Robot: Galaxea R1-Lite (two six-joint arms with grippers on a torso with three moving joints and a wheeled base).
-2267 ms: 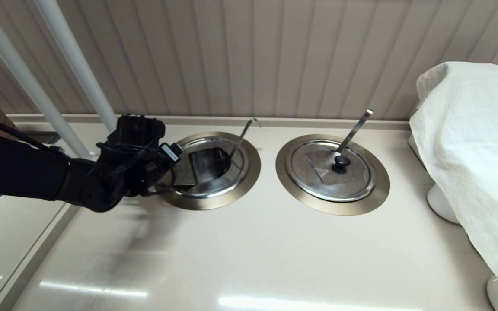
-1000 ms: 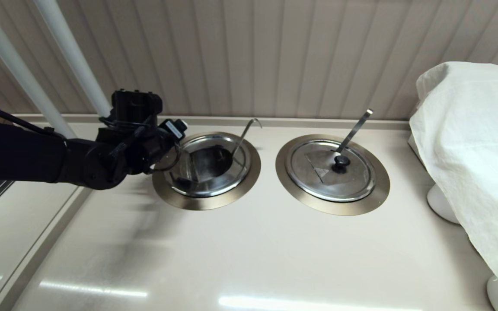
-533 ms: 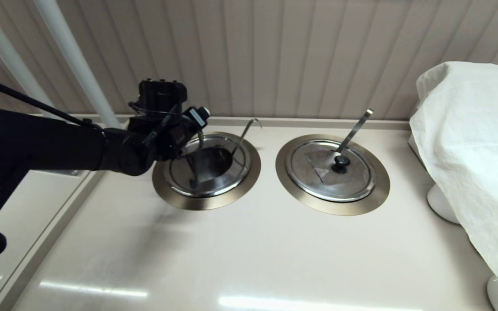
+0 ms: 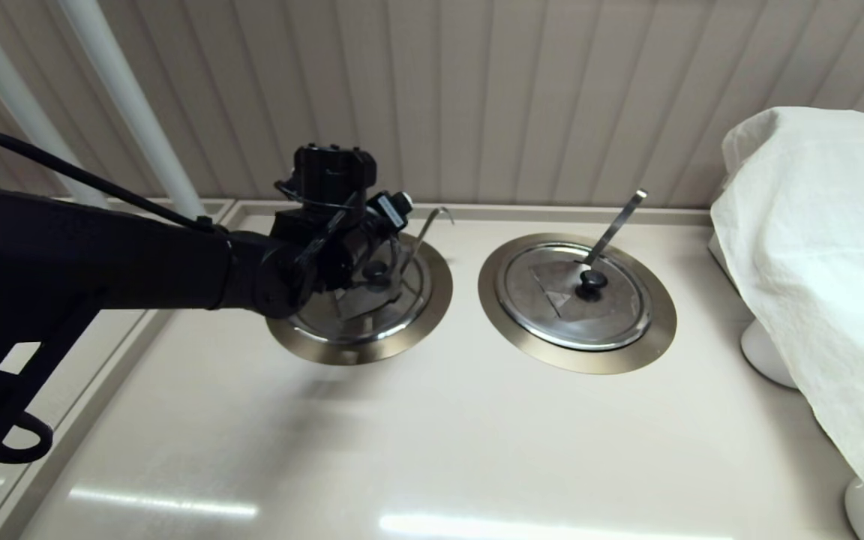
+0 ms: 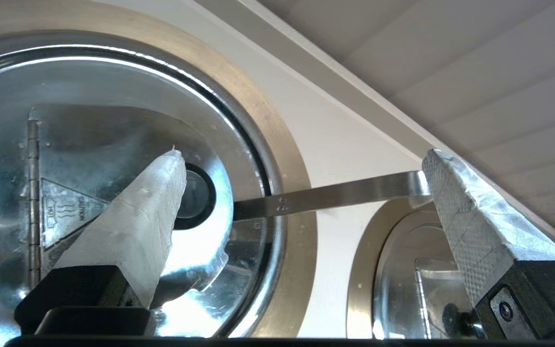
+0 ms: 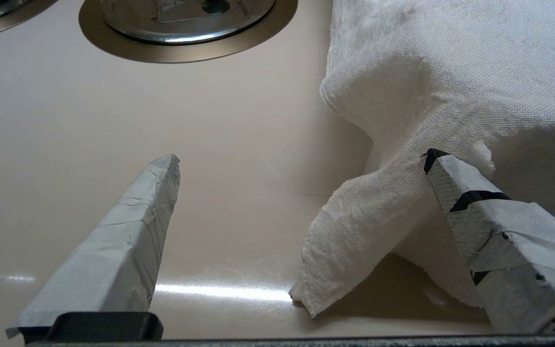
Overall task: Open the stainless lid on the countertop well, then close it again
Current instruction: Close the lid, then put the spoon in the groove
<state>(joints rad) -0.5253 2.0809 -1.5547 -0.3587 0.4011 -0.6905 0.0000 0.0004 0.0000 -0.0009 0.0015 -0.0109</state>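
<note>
Left claw hovers with fingers spread above the closed lid, knob beside one finger, bare counter open nearer the robot.

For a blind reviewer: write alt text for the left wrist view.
The open left gripper hovers over the closed stainless lid, one finger beside its black knob. A flat utensil handle juts out across the countertop well.
</note>
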